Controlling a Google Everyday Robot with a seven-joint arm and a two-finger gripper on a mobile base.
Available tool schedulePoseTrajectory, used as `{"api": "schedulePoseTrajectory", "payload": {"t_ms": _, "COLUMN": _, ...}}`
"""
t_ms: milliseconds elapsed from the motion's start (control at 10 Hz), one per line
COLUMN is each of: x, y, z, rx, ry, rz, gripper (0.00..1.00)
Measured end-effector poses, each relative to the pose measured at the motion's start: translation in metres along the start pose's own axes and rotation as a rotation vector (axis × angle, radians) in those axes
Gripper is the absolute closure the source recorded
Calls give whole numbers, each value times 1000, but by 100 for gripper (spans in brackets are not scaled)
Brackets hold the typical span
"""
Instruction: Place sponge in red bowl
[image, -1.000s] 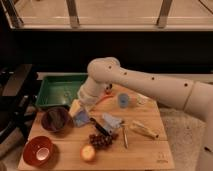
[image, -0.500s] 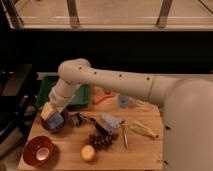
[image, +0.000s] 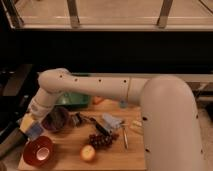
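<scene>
Gripper (image: 31, 125) sits at the far left of the desk (image: 115, 159), at the end of a white arm (image: 100, 89) sweeping in from the right. It is opening to release the sponge (image: 34, 131), a small blue-grey pad seen just below the yellowish fingertip area; grip contact is partly hidden by the arm's wrist.

Red bowl (image: 38, 151) lies at about 5 o'clock from the gripper, close below it, glossy with a paler centre. Sponge is above the bowl's upper-left rim, not inside it; cannot tell whether they touch.

Darker maroon bowl (image: 56, 120) at 2 o'clock from the red bowl, near it. Green tray (image: 75, 100) behind that, largely covered by the arm.

Apple (image: 88, 153) at 3 o'clock from the red bowl, well apart. Grapes (image: 102, 140) just at 1 o'clock of the apple. Pale grey-blue folded piece (image: 112, 121) at 12 o'clock from the grapes. A thin utensil (image: 125, 137) lies to the right of the grapes.
</scene>
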Motion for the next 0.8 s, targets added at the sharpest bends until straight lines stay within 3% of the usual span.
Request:
{"api": "schedulePoseTrajectory", "payload": {"t_ms": 400, "x": 20, "y": -5, "z": 26, "rx": -33, "ry": 10, "rz": 3, "gripper": 32}}
{"api": "schedulePoseTrajectory", "payload": {"t_ms": 800, "x": 28, "y": -12, "z": 28, "rx": -46, "ry": 7, "rz": 30, "gripper": 32}}
